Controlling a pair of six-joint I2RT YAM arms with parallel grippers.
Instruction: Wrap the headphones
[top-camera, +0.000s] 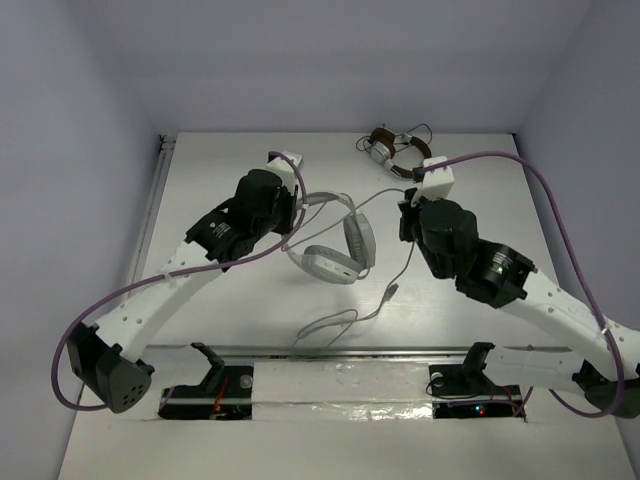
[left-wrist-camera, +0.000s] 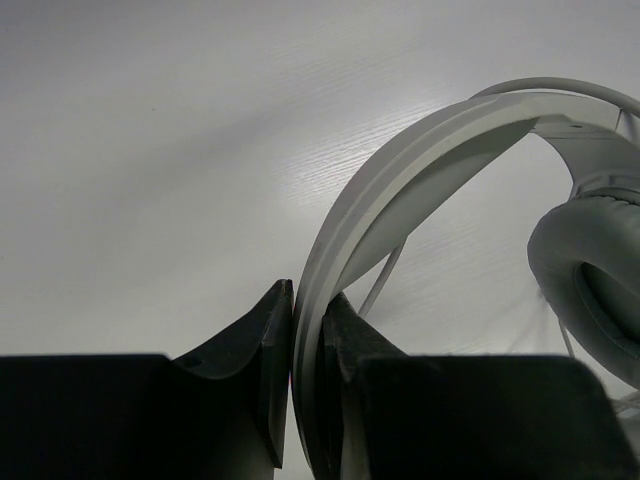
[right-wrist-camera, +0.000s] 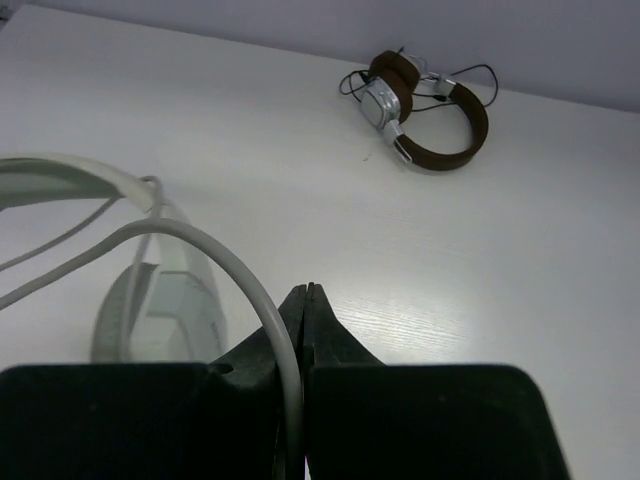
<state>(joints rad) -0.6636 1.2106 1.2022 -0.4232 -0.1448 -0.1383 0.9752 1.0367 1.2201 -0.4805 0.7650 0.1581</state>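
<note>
Top external: headphones (top-camera: 357, 240) well inside table (top-camera: 480, 200) edges.

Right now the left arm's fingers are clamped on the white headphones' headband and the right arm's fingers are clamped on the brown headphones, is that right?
Not quite. The right wrist view shows the right arm's fingers shut on the white headphones' thin grey cable; the brown headphones lie untouched farther back. The left arm's fingers do clamp the headband.

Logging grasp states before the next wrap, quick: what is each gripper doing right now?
Left gripper: shut on the headband of the headphones.
Right gripper: shut on the cable.
</note>
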